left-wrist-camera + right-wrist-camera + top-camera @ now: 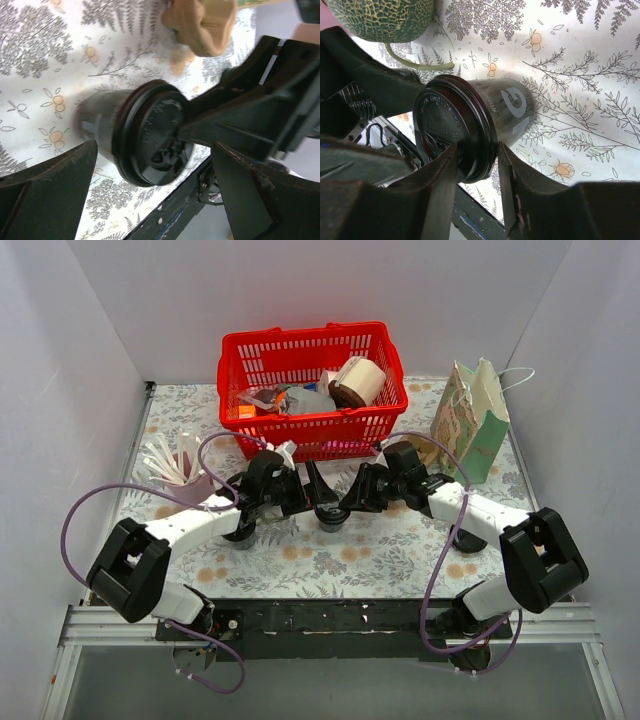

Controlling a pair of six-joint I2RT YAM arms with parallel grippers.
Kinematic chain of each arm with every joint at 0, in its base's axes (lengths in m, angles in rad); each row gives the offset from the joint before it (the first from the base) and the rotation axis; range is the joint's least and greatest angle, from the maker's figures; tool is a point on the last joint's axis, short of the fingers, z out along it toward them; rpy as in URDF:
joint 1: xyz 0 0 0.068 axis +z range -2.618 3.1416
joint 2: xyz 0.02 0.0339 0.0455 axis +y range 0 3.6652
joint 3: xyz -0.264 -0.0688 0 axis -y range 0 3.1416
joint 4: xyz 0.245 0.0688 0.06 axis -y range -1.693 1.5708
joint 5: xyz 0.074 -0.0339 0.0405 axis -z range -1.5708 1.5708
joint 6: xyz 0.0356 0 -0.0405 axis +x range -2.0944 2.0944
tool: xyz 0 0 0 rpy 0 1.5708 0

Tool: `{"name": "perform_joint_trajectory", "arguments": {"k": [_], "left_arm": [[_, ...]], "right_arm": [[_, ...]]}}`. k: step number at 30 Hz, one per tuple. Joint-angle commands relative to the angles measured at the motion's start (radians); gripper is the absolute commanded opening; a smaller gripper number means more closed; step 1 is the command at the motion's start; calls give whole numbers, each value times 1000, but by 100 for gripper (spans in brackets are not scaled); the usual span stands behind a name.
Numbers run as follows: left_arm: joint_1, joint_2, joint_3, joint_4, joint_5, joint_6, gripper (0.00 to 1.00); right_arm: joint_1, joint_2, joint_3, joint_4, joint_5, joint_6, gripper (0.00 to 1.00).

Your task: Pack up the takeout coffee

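Firstly, your right gripper (477, 150) pinches the rim of the glossy black lid (440, 125) on the dark, tapered coffee cup (515, 107), centre frame on the floral cloth (370, 550); your left gripper (155, 145) gapes wide, empty. Lift level: I judge the snap-on lid may pop. Soft paper bag (470, 425) stands upper right.

3 plain white walls (300, 300) surround a table (330, 560) covered in grey fern-and-flower print, evenly lit

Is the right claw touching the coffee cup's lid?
Touching. The right wrist view shows the right claw pinching the lid at its rim, with no gap on either side.
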Motion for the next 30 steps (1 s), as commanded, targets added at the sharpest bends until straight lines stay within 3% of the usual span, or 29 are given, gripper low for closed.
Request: {"name": "perform_joint_trajectory", "arguments": {"k": [1, 10, 21, 30], "left_arm": [[-2, -116, -20, 62, 23, 19, 98], [-4, -266, -50, 13, -57, 6, 98], [-2, -385, -47, -157, -235, 0, 98], [-2, -412, -35, -218, -299, -6, 98]], "right_arm": [[2, 12, 52, -3, 23, 31, 41], [10, 26, 42, 61, 71, 100, 35], [54, 173, 212, 46, 149, 127, 34], [70, 204, 302, 3, 226, 152, 55]]}}
